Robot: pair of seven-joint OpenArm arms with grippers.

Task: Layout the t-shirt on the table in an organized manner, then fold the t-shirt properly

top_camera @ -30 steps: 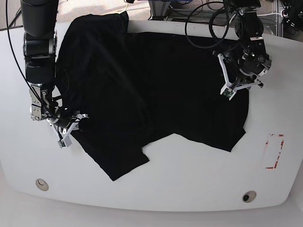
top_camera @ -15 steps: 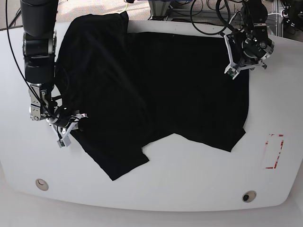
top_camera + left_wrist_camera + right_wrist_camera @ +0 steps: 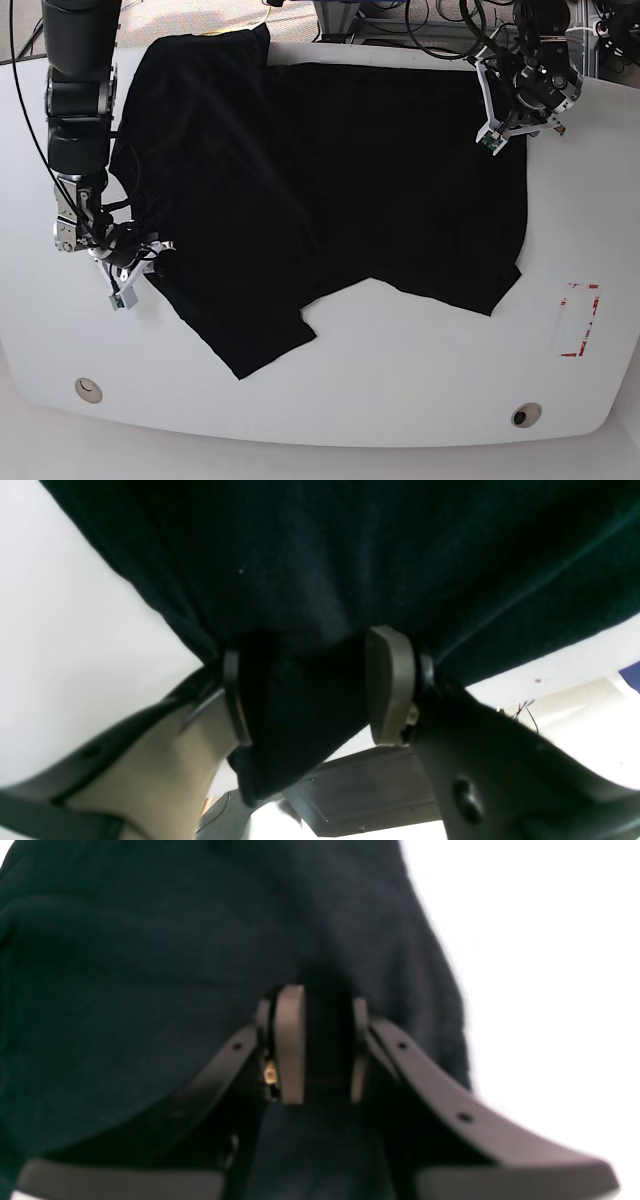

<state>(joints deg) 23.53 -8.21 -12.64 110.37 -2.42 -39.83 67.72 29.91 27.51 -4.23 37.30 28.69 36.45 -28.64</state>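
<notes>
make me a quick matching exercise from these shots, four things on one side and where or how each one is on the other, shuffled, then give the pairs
Things
1. left gripper
2. right gripper
3. red tape rectangle
4. t-shirt

Places or states
A. marked on the bare table near the base view's right edge
B. spread dark across the middle of the tabletop
C. shut on cloth at the shirt's far corner, on the base view's right
D. shut on the shirt's edge on the base view's left

Pairs: 1-C, 2-D, 3-A, 4-B
</notes>
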